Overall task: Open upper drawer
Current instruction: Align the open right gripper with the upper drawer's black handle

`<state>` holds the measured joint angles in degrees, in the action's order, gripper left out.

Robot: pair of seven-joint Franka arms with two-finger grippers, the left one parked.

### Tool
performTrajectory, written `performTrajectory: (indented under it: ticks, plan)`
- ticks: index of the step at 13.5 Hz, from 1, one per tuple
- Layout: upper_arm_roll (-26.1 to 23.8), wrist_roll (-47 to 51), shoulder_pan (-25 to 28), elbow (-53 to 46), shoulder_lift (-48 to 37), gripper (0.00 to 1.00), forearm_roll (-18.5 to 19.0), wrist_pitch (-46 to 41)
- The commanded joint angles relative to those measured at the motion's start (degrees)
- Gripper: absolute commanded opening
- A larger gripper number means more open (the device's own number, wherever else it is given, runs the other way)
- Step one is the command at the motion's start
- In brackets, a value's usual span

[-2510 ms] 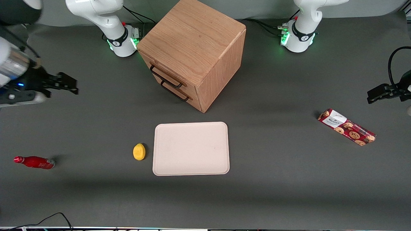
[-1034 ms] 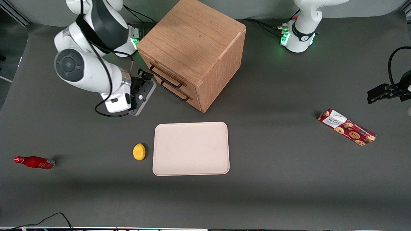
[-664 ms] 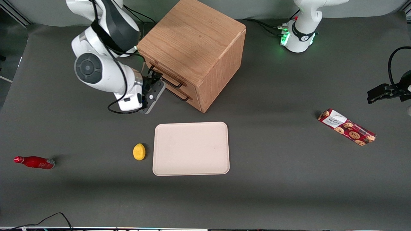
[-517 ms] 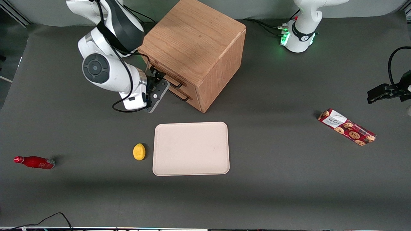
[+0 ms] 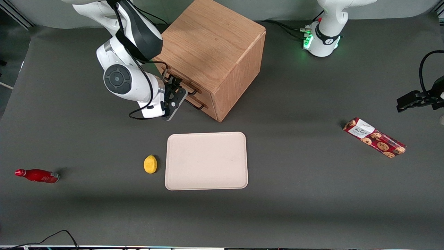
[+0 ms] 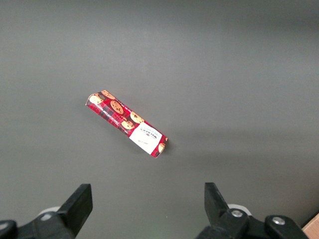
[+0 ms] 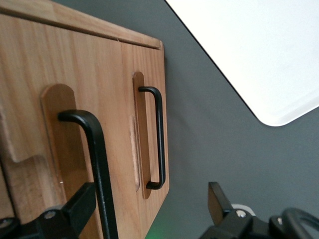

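Note:
The oak-coloured cabinet [image 5: 211, 45] stands at the back middle of the table. The upper drawer [image 5: 205, 93] is closed, flush with the drawer below it. My right gripper [image 5: 177, 88] is right in front of the upper drawer and partly hides its black bar handle [image 5: 191, 92]. In the right wrist view the gripper [image 7: 149, 189] is open. The upper drawer's handle [image 7: 97, 164] runs between the two fingers, close to one finger [image 7: 79, 204]; I cannot tell whether they touch. The lower drawer's handle [image 7: 159, 134] is free.
A pale tray [image 5: 206, 160] lies on the table nearer the front camera than the cabinet, with a yellow lemon [image 5: 150, 164] beside it. A red bottle [image 5: 36, 175] lies toward the working arm's end. A red cookie packet [image 5: 374, 137] lies toward the parked arm's end.
My right arm has swung in from the table's end to the cabinet's front. The open gripper has moved along the front onto the upper handle. The drawers have not moved.

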<state>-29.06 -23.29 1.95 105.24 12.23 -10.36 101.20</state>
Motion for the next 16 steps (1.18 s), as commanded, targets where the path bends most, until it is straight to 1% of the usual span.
performTrajectory:
  ticks: [1, 16]
  plan:
    - [-0.21, 0.70, 0.33, 2.25, -1.16, 1.00, -1.15, 1.37]
    - [0.06, -0.26, 0.95, 6.21, -0.45, 1.00, -1.15, 5.68]
